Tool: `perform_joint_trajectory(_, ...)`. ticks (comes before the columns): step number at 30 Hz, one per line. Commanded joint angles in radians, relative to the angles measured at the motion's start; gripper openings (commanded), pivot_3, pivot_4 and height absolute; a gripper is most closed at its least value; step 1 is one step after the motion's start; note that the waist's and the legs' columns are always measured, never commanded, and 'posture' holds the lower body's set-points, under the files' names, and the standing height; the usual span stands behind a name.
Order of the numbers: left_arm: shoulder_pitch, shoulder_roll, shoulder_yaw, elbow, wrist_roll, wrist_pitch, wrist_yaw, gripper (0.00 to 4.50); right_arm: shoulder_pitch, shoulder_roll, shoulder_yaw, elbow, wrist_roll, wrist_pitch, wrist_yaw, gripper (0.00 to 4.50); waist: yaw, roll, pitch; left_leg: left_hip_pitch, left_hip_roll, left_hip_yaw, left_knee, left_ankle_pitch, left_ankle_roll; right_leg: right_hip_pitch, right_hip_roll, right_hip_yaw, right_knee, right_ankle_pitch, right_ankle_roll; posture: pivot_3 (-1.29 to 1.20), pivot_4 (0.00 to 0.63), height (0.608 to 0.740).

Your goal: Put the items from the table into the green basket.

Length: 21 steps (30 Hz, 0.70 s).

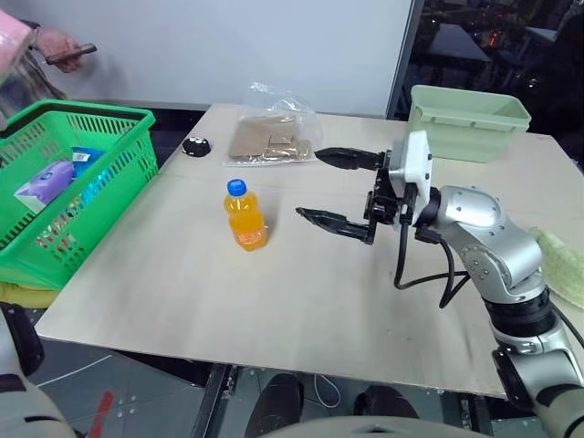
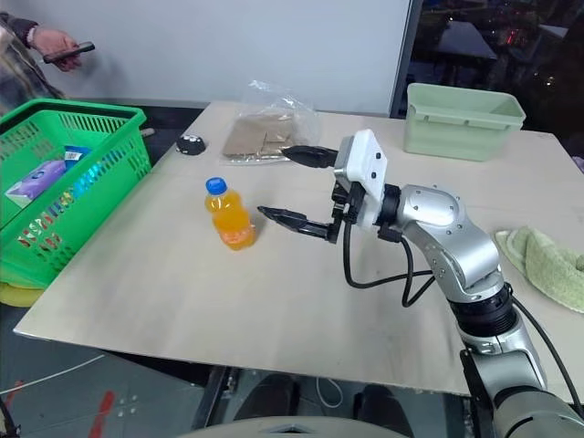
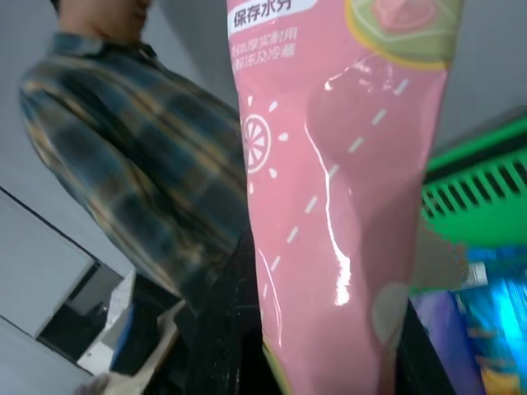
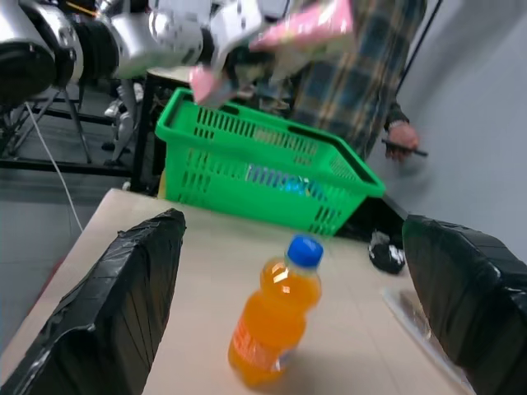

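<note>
The orange-drink bottle (image 1: 245, 216) with a blue cap stands upright on the table (image 1: 274, 301), left of centre. My right gripper (image 1: 310, 184) hangs open just to its right, fingers pointing at it; in the right wrist view the bottle (image 4: 276, 325) sits between the two black fingers, a little ahead of them. My left gripper (image 4: 224, 59) is shut on the long pink carton (image 3: 346, 164) and holds it in the air above the green basket (image 1: 73, 182). A corner of the carton (image 1: 14, 41) shows at the far left. The basket stands off the table's left edge.
A purple pack (image 1: 44, 182) and a blue pack lie in the basket. A pale mint tub (image 1: 465, 119) stands at the back right, a clear bag (image 1: 269, 137) and a small black object (image 1: 195, 145) at the back. A green cloth (image 1: 561, 260) lies right. A person (image 1: 64, 50) stands behind the basket.
</note>
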State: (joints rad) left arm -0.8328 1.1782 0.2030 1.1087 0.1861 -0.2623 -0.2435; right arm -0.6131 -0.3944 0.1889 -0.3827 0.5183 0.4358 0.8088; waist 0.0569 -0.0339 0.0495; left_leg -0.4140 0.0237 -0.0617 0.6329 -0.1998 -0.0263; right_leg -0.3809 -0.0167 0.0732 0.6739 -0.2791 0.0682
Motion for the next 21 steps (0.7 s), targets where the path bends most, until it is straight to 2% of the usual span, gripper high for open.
perform_joint_trajectory(1,-0.022,0.021,-0.012,0.026,-0.001,-0.047,-0.002,0.46,-0.026,0.007,-0.015,-0.045,0.018,0.028,-0.019,4.50,-0.002,-0.003,-0.002,0.000,0.000,0.000,0.000,0.000,0.000,0.000,0.000,0.000,0.000,0.000,0.000,0.09,0.000,0.740)
perform_joint_trajectory(5,-0.012,0.018,-0.027,0.071,0.003,-0.055,-0.003,0.46,-0.027,0.009,-0.024,-0.080,0.047,0.072,-0.026,4.50,-0.016,-0.005,-0.003,-0.001,0.000,0.000,-0.001,0.000,0.000,0.000,0.000,0.000,0.001,0.000,0.000,0.07,0.000,0.740)
perform_joint_trajectory(9,0.014,0.028,-0.035,0.119,0.015,-0.022,0.064,0.46,-0.029,0.009,-0.042,-0.126,0.110,0.127,-0.032,4.50,-0.027,-0.005,-0.003,0.000,0.000,0.000,-0.001,0.000,0.000,-0.001,0.000,0.000,0.004,0.000,0.000,0.06,0.000,0.740)
perform_joint_trajectory(15,0.050,0.028,-0.042,0.148,0.007,0.020,0.074,0.46,-0.055,-0.043,-0.050,-0.139,0.162,0.206,-0.018,4.50,-0.046,-0.004,-0.003,0.000,0.000,0.000,-0.001,0.000,0.000,-0.001,0.000,0.000,0.004,0.000,0.000,0.06,0.000,0.740)
perform_joint_trajectory(18,0.054,0.030,-0.022,0.150,-0.020,0.047,0.058,1.53,-0.059,-0.057,-0.053,-0.128,0.164,0.214,-0.012,4.50,-0.047,-0.004,-0.003,0.000,0.000,0.000,-0.001,0.000,0.000,-0.001,0.000,0.000,0.004,0.000,0.000,0.07,0.000,0.740)
perform_joint_trajectory(21,0.054,0.026,-0.008,0.117,-0.042,-0.007,0.056,3.03,-0.047,-0.067,-0.049,-0.118,0.153,0.201,-0.004,4.50,-0.046,-0.005,-0.003,0.000,0.000,0.000,-0.001,0.000,0.000,-0.001,0.000,0.000,0.004,0.000,0.000,0.07,0.000,0.740)
